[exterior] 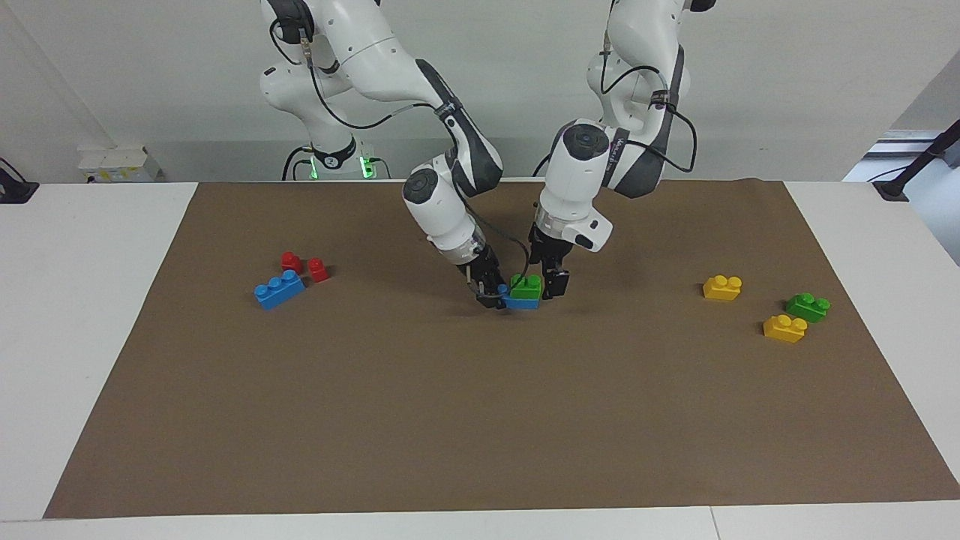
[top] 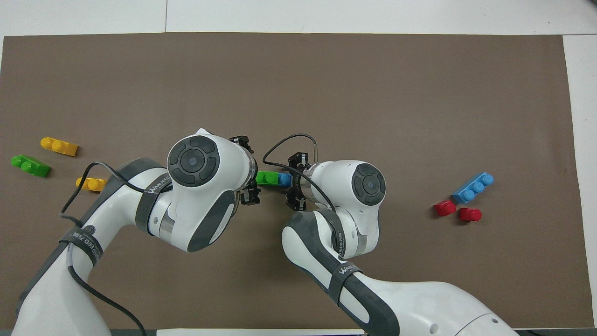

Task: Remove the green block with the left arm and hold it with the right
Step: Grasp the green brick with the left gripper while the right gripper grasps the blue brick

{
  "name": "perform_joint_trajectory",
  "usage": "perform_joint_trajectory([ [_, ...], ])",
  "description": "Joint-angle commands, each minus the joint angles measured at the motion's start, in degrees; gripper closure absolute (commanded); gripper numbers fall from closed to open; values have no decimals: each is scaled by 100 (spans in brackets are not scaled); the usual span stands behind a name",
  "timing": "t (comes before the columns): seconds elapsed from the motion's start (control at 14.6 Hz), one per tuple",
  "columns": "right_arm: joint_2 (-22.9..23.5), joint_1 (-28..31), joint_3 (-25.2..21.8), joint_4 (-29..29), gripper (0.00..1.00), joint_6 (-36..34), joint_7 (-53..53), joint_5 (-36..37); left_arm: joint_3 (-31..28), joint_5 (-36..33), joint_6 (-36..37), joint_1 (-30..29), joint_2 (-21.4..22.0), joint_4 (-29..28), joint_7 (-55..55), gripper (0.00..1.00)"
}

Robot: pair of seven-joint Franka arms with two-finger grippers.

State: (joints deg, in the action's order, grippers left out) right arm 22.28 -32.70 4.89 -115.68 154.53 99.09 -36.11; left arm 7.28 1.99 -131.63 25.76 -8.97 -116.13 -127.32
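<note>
Table (exterior: 90,315): white and smooth, its bare margins showing along every edge of the mat
Mat (exterior: 480,420): large flat brown rectangle covering most of the table; its half farther from the robots lies open, as do wide stretches between the centre stack and the brick groups at each end
Right arm (exterior: 450,210): white with dark joints, reaching down to the mat's middle
Left arm (exterior: 577,180): white with dark joints, coming down beside the right arm over the same spot
Right gripper (exterior: 491,294): low at the mat, its fingers closing around the end of the blue base brick (exterior: 521,302)
Left gripper (exterior: 543,279): at the green block, wide open and held higher up, not touching it
Green block (exterior: 526,285): at the mat's centre, bright plastic with two round studs, seated on the blue base brick
Long blue brick (exterior: 279,289): three studs, toward the right arm's end, with two small red bricks (exterior: 304,266) just beside it
Second green brick (exterior: 807,306): toward the left arm's end, between two yellow bricks (exterior: 722,287), all near the mat's edge
</note>
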Motion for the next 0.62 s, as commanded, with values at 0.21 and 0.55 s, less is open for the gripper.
perform_joint_trajectory([
  [0.21,31,-35,4,2,100,147,67,-142,-95,-260,-293,254,-8,-314,-319,0],
  [0.55,31,-35,-5,-7,100,147,67,-142,-95,-392,-390,263,-114,-305,-486,0],
])
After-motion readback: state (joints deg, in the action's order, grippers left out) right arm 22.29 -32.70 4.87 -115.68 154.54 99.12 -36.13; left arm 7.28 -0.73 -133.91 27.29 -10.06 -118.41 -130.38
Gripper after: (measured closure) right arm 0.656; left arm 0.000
